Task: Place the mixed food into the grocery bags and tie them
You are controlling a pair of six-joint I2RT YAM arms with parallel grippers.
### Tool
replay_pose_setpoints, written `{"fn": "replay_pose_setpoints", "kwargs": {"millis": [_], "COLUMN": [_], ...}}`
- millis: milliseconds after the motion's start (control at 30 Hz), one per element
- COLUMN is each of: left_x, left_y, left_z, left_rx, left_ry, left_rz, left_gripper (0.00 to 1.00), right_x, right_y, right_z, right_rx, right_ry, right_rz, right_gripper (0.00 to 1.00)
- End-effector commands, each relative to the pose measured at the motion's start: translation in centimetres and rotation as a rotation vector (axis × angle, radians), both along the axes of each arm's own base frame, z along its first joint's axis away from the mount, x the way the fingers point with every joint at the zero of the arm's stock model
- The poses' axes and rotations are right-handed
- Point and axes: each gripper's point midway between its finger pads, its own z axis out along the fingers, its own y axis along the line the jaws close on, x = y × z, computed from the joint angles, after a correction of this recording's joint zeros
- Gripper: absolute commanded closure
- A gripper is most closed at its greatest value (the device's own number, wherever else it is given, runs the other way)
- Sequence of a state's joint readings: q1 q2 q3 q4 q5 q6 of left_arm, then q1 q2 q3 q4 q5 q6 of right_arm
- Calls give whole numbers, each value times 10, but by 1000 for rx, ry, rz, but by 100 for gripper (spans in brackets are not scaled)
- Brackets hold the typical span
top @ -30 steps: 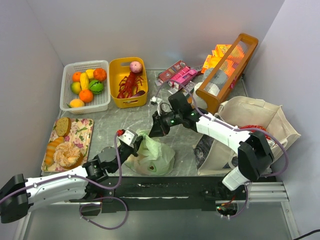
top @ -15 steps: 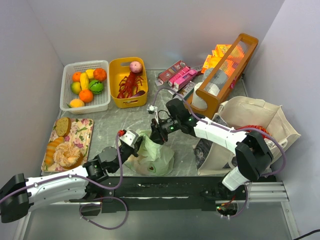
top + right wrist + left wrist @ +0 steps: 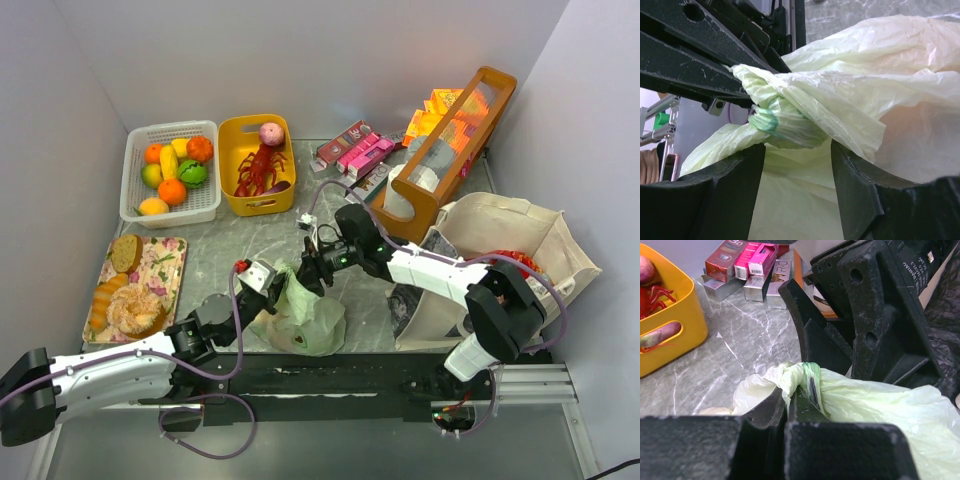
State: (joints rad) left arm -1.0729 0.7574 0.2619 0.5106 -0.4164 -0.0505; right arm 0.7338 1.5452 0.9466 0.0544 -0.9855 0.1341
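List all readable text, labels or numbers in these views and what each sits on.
"DAMIAO" (likely; rotated white print) on the right arm's black housing; the smaller line beside it is unreadable.
"RO" (partial, uncertain) on the silver box.
Barcode label on the pink box: digits too small to read.
Print on the black panel of the canvas tote: too small to read.

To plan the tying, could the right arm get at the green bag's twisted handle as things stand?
Probably yes: the right claw is open with the twisted handle between its fingers; the left claw, shut on the bag beside it, leaves the way free.
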Motion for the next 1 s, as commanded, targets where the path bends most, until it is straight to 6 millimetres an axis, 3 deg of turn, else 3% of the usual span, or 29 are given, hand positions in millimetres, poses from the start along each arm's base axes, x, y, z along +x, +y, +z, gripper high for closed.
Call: {"fn": "replay_pose_setpoints", "kwargs": {"millis": [0, 233, 367, 467, 500, 567, 600, 633, 767, 967], "left_x": [4, 7, 7, 8, 8, 8, 8, 8, 4, -8], "left_y": [-2, -2, -3, -3, -3, -3, -2, -1, 4, 0], "left_z": [18, 15, 18, 17, 17, 18, 15, 16, 19, 22], "left_rx": [-80, -98, -111, -116, -117, -119, -107, -102, -79, -40], "left_ry": [-8, 9, 10, 15, 16, 17, 22, 18, 7, 27], "left_rz": [20, 42, 43, 47, 49, 49, 51, 54, 43, -37], "left_gripper": [99, 99, 99, 99, 99, 99, 99, 99, 99, 98], "right_x": [-8, -5, -4, -6, -7, -8, -8, -9, -5, 20], "right_y": [10, 17, 20, 22, 23, 24, 24, 23, 15, -5], "right_z": [17, 18, 18, 20, 21, 23, 23, 22, 18, 11], "right_rx": [57, 71, 65, 85, 88, 100, 101, 99, 57, -42], "right_ry": [-41, -10, 19, 37, 40, 46, 48, 46, 20, -83], "right_rz": [12, -14, -38, -34, -33, -28, -27, -28, -66, -198], "right_gripper": [36, 37, 42, 54, 66, 77, 92, 99, 100, 100]}}
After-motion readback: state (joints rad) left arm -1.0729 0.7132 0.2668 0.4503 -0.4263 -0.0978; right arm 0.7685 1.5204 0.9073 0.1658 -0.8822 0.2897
